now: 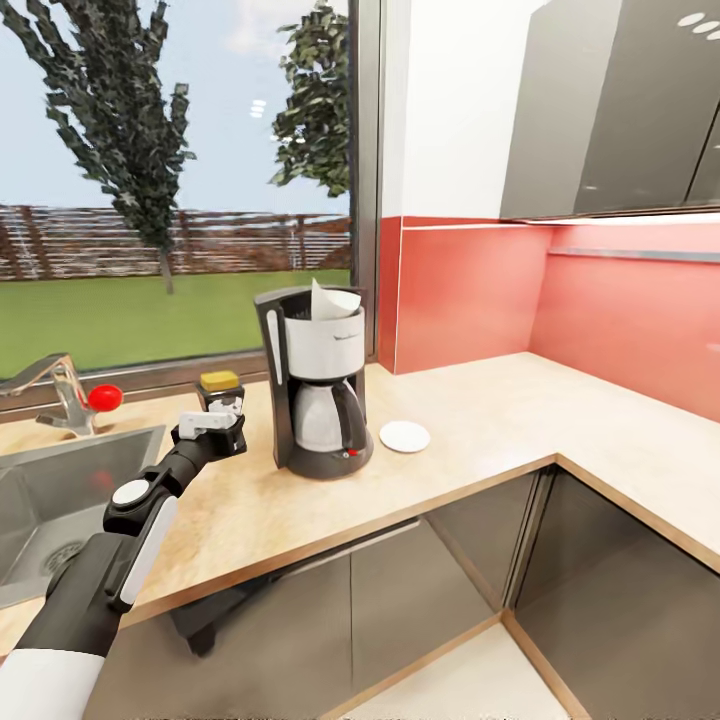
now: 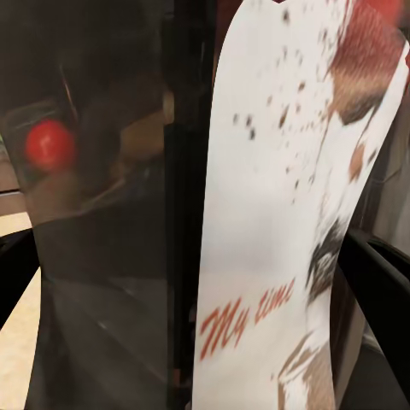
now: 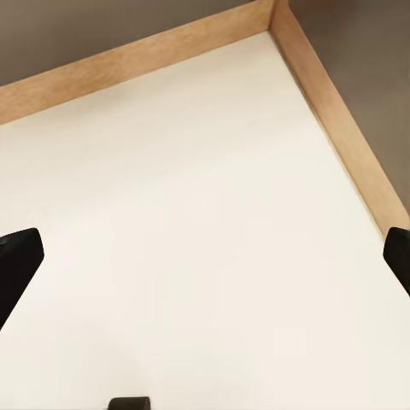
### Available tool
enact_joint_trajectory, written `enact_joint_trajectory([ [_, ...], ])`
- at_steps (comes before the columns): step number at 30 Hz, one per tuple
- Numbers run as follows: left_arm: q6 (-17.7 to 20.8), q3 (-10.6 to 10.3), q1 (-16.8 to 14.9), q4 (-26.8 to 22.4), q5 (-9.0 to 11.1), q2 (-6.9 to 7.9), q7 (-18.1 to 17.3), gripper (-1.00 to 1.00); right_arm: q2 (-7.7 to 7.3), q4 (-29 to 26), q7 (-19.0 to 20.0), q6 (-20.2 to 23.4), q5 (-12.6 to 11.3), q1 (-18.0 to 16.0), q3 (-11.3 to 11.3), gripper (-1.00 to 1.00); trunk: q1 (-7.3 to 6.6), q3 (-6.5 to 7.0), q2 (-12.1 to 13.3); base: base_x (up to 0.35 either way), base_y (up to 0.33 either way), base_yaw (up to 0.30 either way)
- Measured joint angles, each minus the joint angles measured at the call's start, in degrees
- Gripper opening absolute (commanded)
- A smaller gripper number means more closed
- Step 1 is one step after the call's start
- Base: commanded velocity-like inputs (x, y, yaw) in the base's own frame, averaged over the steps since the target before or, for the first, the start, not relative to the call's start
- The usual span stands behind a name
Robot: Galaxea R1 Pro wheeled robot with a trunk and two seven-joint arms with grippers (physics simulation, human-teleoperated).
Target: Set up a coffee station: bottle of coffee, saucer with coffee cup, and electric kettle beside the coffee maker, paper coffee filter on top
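Standing on the countertop (image 1: 480,420), the coffee maker (image 1: 315,390) is seen with a paper coffee filter (image 1: 332,300) poking from its top and a white saucer (image 1: 404,436) just beside its base on the robot's right. The bottle of coffee (image 1: 220,392), yellow-capped, is held upright in the left gripper (image 1: 222,408) to the left of the coffee maker, near the sink (image 1: 60,500) and faucet (image 1: 55,390). In the left wrist view the bottle's white label (image 2: 282,222) is pressed between the dark fingers (image 2: 376,282), so the jaws are closed on it. The right gripper (image 3: 205,256) is seen spread wide over pale floor (image 3: 196,213), holding nothing, with fingertips (image 3: 17,265) at the frame edges.
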Motion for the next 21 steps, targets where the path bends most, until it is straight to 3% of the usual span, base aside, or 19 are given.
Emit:
enact_joint_trajectory([
  [3,-0.3,0.0,0.0,0.0,0.0,0.0,0.0,-1.0,0.0,0.0,0.0,0.0,0.0,0.0,0.0,1.0,0.0,-0.27,0.0,0.0,0.0,0.0],
  [9,-4.8,0.0,0.0,1.3,-0.1,0.0,0.0,-1.0,0.0,0.0,0.0,0.0,0.0,0.0,0.0,1.0,0.0,-0.81,0.0,0.0,0.0,0.0],
  [21,-7.8,-0.1,0.0,1.8,-0.1,-0.01,0.1,-1.0,0.0,0.0,0.0,0.0,0.0,0.0,0.0,1.0,0.0,-1.89,0.0,0.0,0.0,0.0],
])
